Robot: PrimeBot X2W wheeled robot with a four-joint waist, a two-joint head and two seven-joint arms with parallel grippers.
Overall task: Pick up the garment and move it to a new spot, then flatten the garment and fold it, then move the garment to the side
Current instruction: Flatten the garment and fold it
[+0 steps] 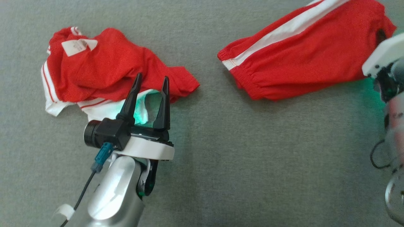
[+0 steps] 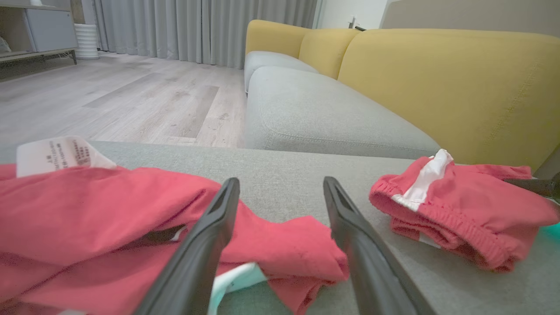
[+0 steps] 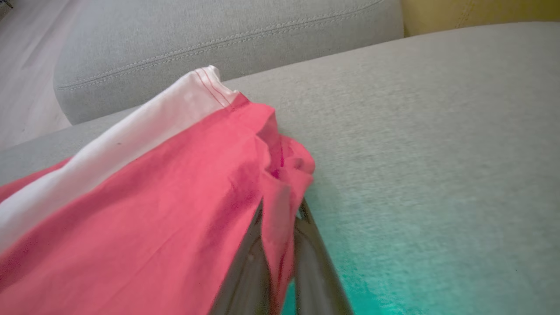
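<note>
A red garment with a white side stripe [image 1: 300, 53] lies stretched across the grey cushion at the upper right. My right gripper [image 3: 280, 205] is shut on a fold at its right edge, the cloth pinched between the two fingers; in the head view its white wrist [image 1: 383, 53] sits at that edge. A second, crumpled red and white garment [image 1: 104, 66] with a white label lies at the upper left. My left gripper [image 1: 152, 76] hovers open over its near right edge, its fingers straddling the red cloth [image 2: 284, 245] with nothing held.
The grey sofa cushion [image 1: 252, 157] spreads bare between and in front of the two garments. Beyond it the left wrist view shows the yellow backrest [image 2: 459, 87], another grey seat cushion [image 2: 315, 109] and the wood floor [image 2: 109, 100] past the cushion's edge.
</note>
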